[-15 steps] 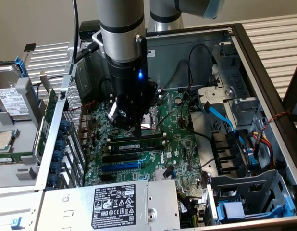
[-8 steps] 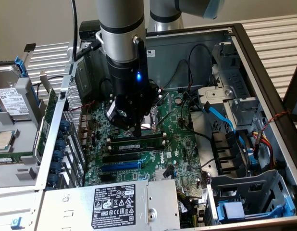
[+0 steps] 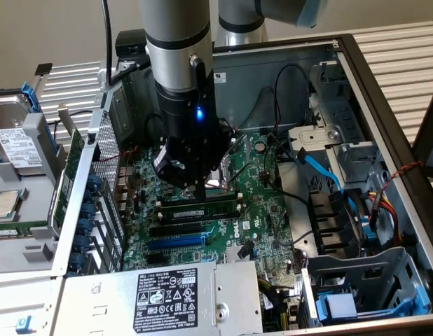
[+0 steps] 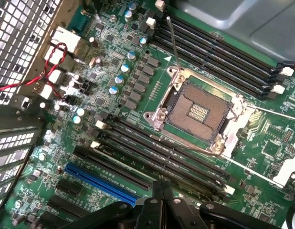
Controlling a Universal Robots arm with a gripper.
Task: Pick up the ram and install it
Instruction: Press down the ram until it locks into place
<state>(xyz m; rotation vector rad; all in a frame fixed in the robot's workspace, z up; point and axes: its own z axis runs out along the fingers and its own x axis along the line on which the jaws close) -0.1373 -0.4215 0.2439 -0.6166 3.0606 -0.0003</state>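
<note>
The ram [image 3: 202,210], a long thin green stick with dark chips, stands on edge in one of the black memory slots [image 4: 152,145] on the motherboard [image 3: 269,203] inside the open computer case. My gripper [image 3: 200,194] hangs straight down over the stick's middle, its fingertips at the stick's top edge. In the wrist view the gripper [image 4: 159,187] is shut, its dark fingers pressed together with nothing between them, right over the row of slots beside the CPU socket [image 4: 197,112].
A blue expansion slot [image 4: 100,181] lies beside the memory slots. The silver power supply [image 3: 167,294] sits at the near edge, and drive cages and cables [image 3: 356,210] fill the exterior view's right. Red wires [image 4: 47,67] run by the perforated rear panel. A hard drive [image 3: 17,147] rests outside the case.
</note>
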